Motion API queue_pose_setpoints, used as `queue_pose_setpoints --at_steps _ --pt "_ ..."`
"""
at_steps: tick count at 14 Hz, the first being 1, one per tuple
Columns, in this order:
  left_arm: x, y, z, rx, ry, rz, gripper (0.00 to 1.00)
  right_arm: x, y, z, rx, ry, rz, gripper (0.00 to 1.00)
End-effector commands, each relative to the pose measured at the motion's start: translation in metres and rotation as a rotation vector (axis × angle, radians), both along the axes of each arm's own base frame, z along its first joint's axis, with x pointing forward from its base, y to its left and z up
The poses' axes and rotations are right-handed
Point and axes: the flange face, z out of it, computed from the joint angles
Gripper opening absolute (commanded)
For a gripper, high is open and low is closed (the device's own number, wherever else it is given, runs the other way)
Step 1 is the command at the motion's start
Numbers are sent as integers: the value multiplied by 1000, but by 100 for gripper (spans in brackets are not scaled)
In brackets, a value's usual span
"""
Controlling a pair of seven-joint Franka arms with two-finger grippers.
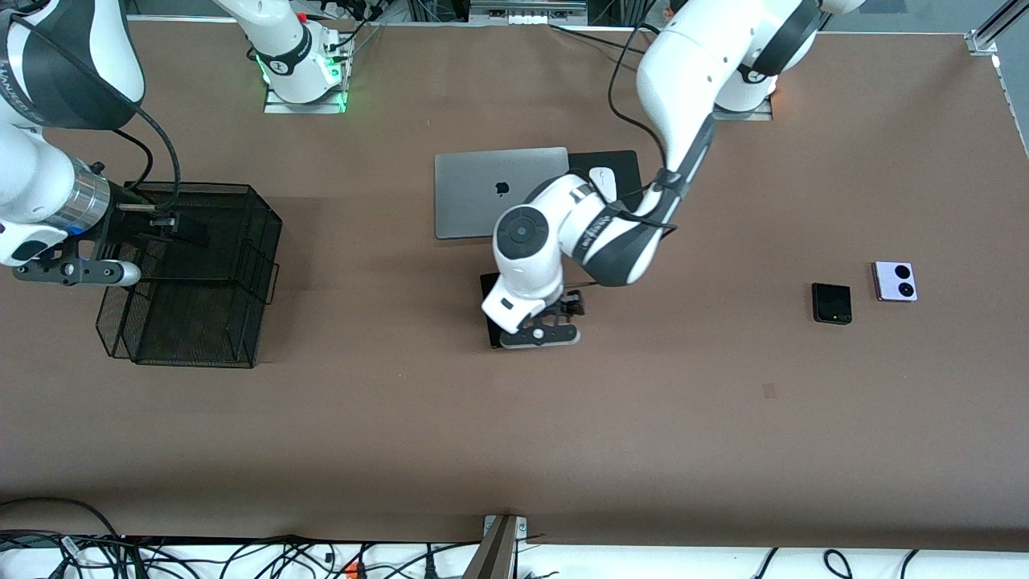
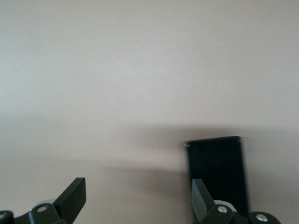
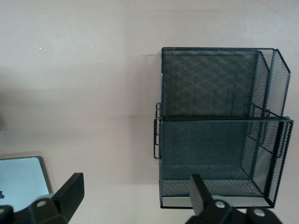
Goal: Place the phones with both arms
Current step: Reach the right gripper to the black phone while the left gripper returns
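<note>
Centrally, the long black phone [image 2: 217, 172] lies flat on the table [image 1: 402, 418], nearer the front camera than the laptop [image 1: 482, 201]. The left gripper [image 1: 540, 328] hovers over it, jaws spread, holding nothing. The right gripper [image 1: 76, 272] waits over the mesh basket [image 1: 233, 322], jaws spread. Judged step: placing this phone; next, the folded black phone [image 1: 831, 303] and lilac phone [image 1: 895, 281] need grasping.

Even, diffuse overhead light; the brown tabletop [image 1: 402, 418] reads flat with no hard glare. Soft, wide shadow bands lie under the left arm [image 1: 683, 104] and around the mesh basket [image 1: 241, 322]. Green indicator glow at the right arm's base [image 1: 301, 76]. Left wrist view is washed pale and soft; the long black phone [image 2: 217, 172] casts a blurred shadow. Near fingers [image 3: 70, 191] are fairly sharp.
</note>
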Motion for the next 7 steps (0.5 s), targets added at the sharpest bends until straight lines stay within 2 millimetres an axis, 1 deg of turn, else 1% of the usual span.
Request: queue_pose_setpoints --at_steps 1,3,5,6,7 --pt "3 50 14 35 59 -68 100 -5 34 7 30 -17 51 100" --pt "14 95 20 47 91 -108 100 -5 73 -1 40 -23 93 100" --pt "24 150 24 53 126 -144 100 -3 135 -10 69 -61 125 100" --pt "29 180 30 52 139 -164 100 -3 164 -20 86 -56 133 100" --pt "33 206 33 50 152 -178 100 -4 197 -32 110 -36 144 100"
